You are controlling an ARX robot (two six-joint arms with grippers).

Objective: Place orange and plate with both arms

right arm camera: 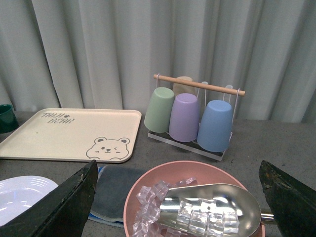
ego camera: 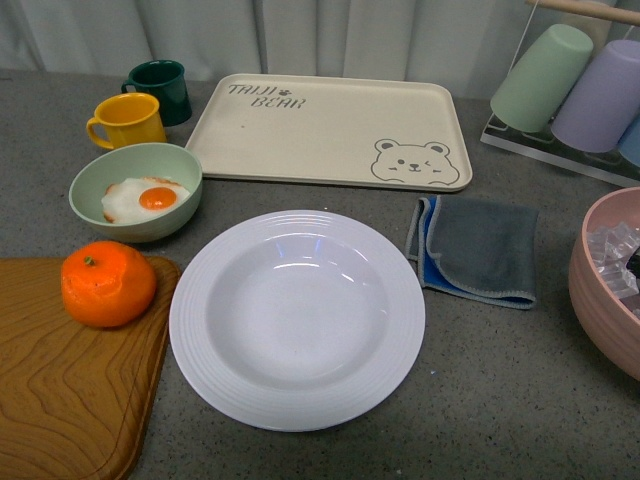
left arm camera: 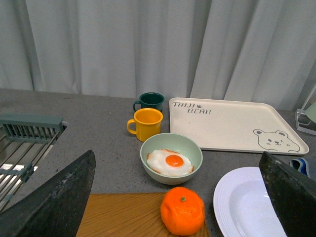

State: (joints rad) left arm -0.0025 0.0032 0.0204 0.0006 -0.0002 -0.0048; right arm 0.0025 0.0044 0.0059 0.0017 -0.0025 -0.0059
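The orange point(ego camera: 108, 284) rests on the far right corner of a wooden cutting board point(ego camera: 60, 390); in the left wrist view the orange point(left arm camera: 182, 211) lies between the spread fingers. The white ridged plate point(ego camera: 297, 318) sits empty on the grey counter in front of me, its edge also showing as the plate point(left arm camera: 247, 207) and the plate point(right arm camera: 22, 195). My left gripper point(left arm camera: 180, 197) is open, held back above the orange. My right gripper point(right arm camera: 180, 197) is open above the pink bowl. Neither arm appears in the front view.
A green bowl with a fried egg point(ego camera: 137, 192), yellow mug point(ego camera: 128, 121) and dark green mug point(ego camera: 162, 90) stand at back left. Beige bear tray point(ego camera: 330, 130) lies behind the plate, a grey cloth point(ego camera: 478, 250) to its right. Pink bowl of ice with scoop point(right arm camera: 197, 207); cup rack point(right arm camera: 195, 116); dish rack point(left arm camera: 24, 143).
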